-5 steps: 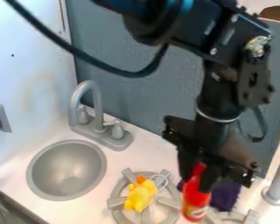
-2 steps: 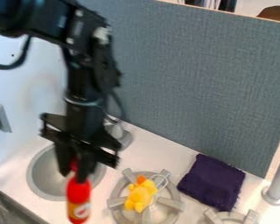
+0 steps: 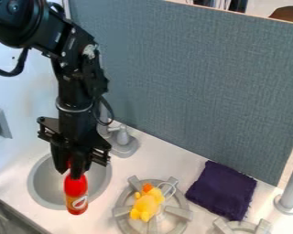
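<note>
Camera view, black arm (image 3: pixel 68 43) bent, gripper (image 3: pixel 70 169) pointing down, clasping red bottle (image 3: pixel 76 193)

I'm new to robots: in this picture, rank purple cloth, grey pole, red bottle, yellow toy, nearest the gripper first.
1. Red bottle, in the gripper
2. Yellow toy, on a burner
3. Purple cloth, right of it
4. Grey pole, far right

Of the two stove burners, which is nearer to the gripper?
The burner with the yellow toy on it is nearer to the gripper, which holds the red bottle. The other burner, by the purple cloth, is cut off by the picture's edge.
</note>
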Controlling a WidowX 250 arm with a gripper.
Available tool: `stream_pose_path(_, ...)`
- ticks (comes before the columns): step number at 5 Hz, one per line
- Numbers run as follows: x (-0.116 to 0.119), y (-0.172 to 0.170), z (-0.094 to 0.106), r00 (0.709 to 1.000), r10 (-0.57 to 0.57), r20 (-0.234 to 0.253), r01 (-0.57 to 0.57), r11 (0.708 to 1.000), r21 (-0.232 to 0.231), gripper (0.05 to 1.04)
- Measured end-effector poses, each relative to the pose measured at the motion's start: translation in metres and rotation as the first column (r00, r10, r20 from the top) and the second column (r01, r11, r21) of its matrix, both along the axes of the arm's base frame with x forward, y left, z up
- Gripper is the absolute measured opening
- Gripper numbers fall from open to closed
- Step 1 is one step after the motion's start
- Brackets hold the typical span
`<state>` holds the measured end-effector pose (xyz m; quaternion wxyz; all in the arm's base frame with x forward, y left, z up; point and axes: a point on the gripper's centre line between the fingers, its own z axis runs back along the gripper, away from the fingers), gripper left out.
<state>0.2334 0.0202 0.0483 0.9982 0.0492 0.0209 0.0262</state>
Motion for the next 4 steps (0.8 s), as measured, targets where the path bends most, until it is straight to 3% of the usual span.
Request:
stream_pose_path(1,0.009,0.01,-0.02,0.998,0.024,-0.056,-0.028,0.997,-0.07,0.332)
stream_pose_path(2,0.017,0.011,-0.039,0.994,0.014,-0.107,-0.025,0.994,-0.109,0.333)
stream_pose_path(4,0.02,0.014,-0.057,0.988,-0.016,-0.151,0.001,0.995,-0.102,0.332)
